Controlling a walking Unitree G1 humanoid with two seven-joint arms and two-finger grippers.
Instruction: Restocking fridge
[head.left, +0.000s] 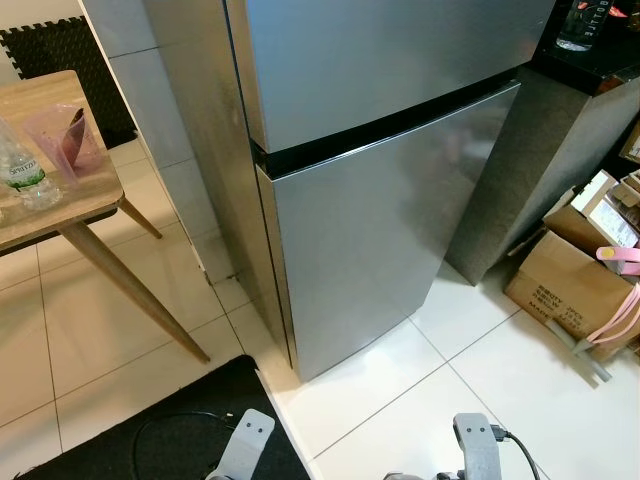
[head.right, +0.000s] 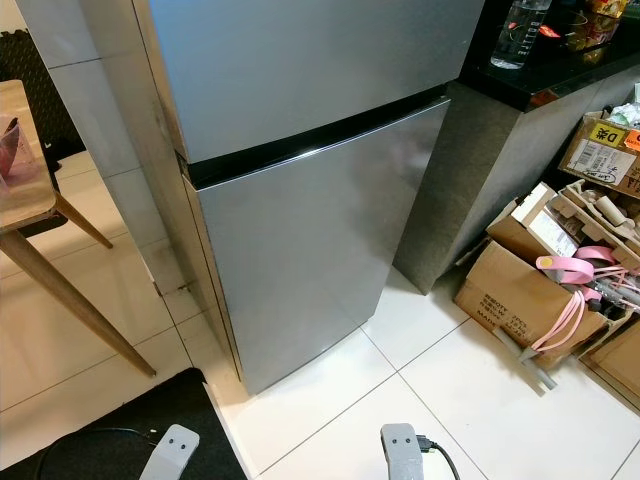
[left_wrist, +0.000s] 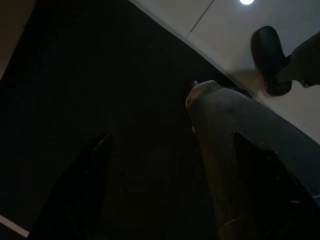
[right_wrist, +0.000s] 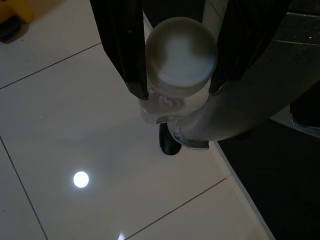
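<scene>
A silver two-door fridge (head.left: 380, 200) stands straight ahead with both doors closed. My right gripper (right_wrist: 176, 90) hangs low over the white tile floor, shut on a clear bottle (right_wrist: 180, 50) with a pale cap, one black finger on each side. My left gripper (left_wrist: 175, 170) hangs idle over a dark mat, fingers (left_wrist: 95, 165) spread apart with nothing between them. Both silver forearms (head.left: 245, 440) show at the bottom edge of the eye views. Another water bottle (head.left: 25, 170) stands on the wooden table (head.left: 60, 215) to the left.
A pink bag (head.left: 65, 135) sits on the table, whose slanted legs reach toward the fridge. A black mat (head.left: 170, 420) with a cable lies at my feet. Cardboard boxes (head.left: 570, 280) crowd the floor at right, beside a dark counter (head.right: 560, 80) holding a bottle (head.right: 515, 35).
</scene>
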